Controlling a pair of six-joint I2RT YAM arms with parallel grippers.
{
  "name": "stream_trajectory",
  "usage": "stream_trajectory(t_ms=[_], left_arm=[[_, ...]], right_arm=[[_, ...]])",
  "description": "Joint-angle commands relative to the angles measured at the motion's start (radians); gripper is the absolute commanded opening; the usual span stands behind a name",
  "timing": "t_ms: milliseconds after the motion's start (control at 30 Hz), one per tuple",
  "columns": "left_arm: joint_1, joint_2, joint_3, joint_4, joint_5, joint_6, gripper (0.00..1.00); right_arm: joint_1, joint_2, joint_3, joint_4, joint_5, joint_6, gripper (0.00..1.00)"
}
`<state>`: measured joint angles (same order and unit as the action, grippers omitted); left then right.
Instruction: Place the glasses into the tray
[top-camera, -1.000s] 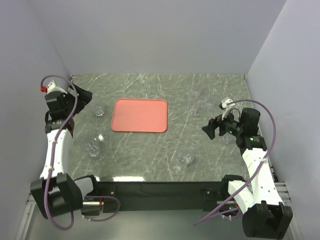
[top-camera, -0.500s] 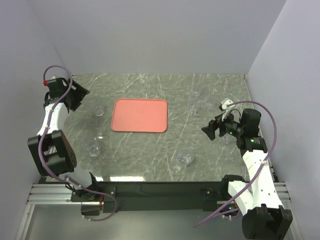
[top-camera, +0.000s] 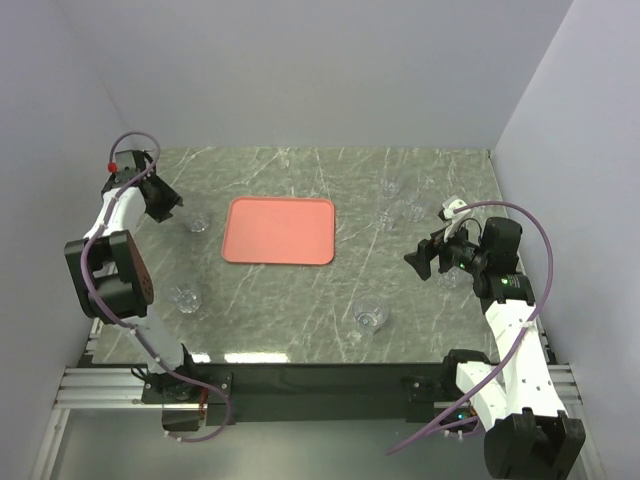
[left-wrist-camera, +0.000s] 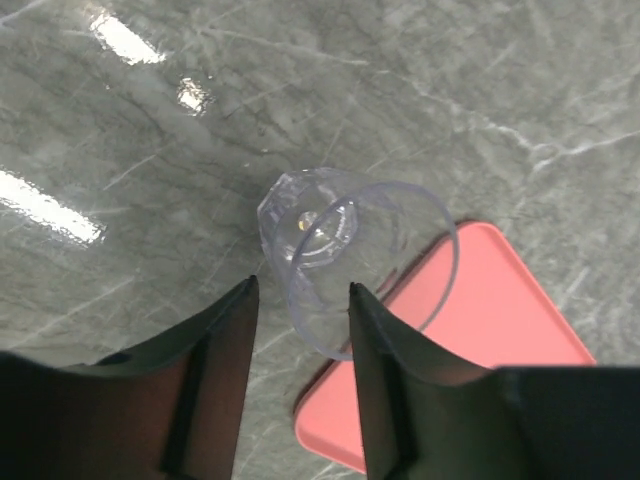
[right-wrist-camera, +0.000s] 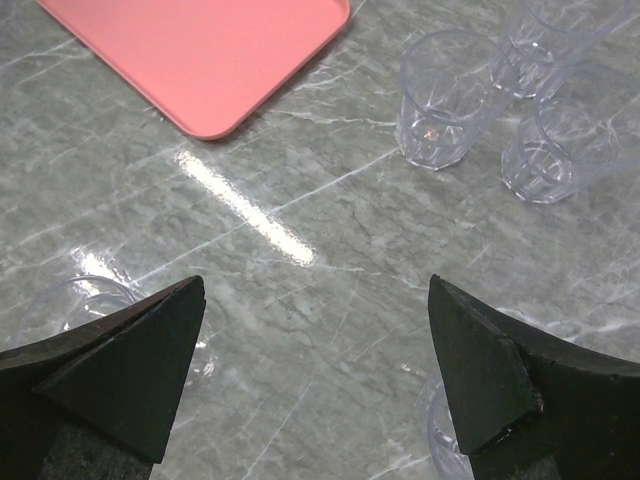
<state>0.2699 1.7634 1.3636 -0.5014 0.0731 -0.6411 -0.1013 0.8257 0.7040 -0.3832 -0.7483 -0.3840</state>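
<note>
Clear against the veined grey-green bench (top-camera: 300, 290), the glasses are only faintly made out from overhead: a front glass (top-camera: 371, 317) right of centre and a front-left glass (top-camera: 185, 297) near the left edge. In the right wrist view the right tool (right-wrist-camera: 310, 370) is seen spread wide with nothing between its fingers. A curved glass edge (right-wrist-camera: 80, 298) is partly hidden by one finger, and a second glass edge (right-wrist-camera: 440, 440) is cut off at the bottom beside the other. Beyond them a trio of upright glasses (right-wrist-camera: 440, 100) is grouped close together, the farthest cropped by the top border. Only a corner of the tray (top-camera: 279, 230) is shown there, whereas from overhead the salmon-pink tray is seen whole, flat at mid-bench, with every discernible glass standing on the bench outside it. To its left the left tool (left-wrist-camera: 300, 325) is seen with fingers parted. A faceted glass (left-wrist-camera: 335, 245) sits just ahead of the tips, its rim reaching into the gap; whether it is touched cannot be told. Its facets are shown in this view alone, and from overhead it is a pale smudge between tool and tray. Bright light streaks are reflected in the polished surface. The bench is enclosed on three sides by plain pale walls (top-camera: 300, 70).
</note>
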Motion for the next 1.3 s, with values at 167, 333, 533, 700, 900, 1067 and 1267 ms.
stream_trajectory(t_ms=[167, 333, 533, 700, 900, 1067, 1267], left_arm=[[-0.04, 0.073, 0.1, -0.074, -0.099, 0.057, 0.28], [-0.054, 0.093, 0.117, -0.085, -0.088, 0.072, 0.06], [-0.072, 0.045, 0.114, -0.071, -0.114, 0.098, 0.0], [-0.089, -0.044, 0.091, -0.036, -0.089, 0.123, 0.0], [-0.103, -0.096, 0.025, 0.032, 0.063, 0.158, 0.0], [-0.127, -0.073, 0.041, 0.037, 0.134, 0.173, 0.0], [-0.179, -0.015, 0.103, 0.017, 0.14, 0.179, 0.0]], right_arm=[[0.003, -0.003, 0.031, 0.018, 0.018, -0.003, 0.98], [0.003, -0.003, 0.032, 0.018, 0.023, -0.004, 0.98], [0.0, -0.01, 0.031, 0.017, 0.029, -0.004, 0.98], [0.0, -0.011, 0.031, 0.018, 0.03, -0.004, 0.98], [0.002, -0.014, 0.028, 0.018, 0.033, -0.009, 0.98], [0.0, -0.014, 0.028, 0.018, 0.033, -0.01, 0.98], [-0.001, -0.016, 0.028, 0.018, 0.036, -0.012, 0.98]])
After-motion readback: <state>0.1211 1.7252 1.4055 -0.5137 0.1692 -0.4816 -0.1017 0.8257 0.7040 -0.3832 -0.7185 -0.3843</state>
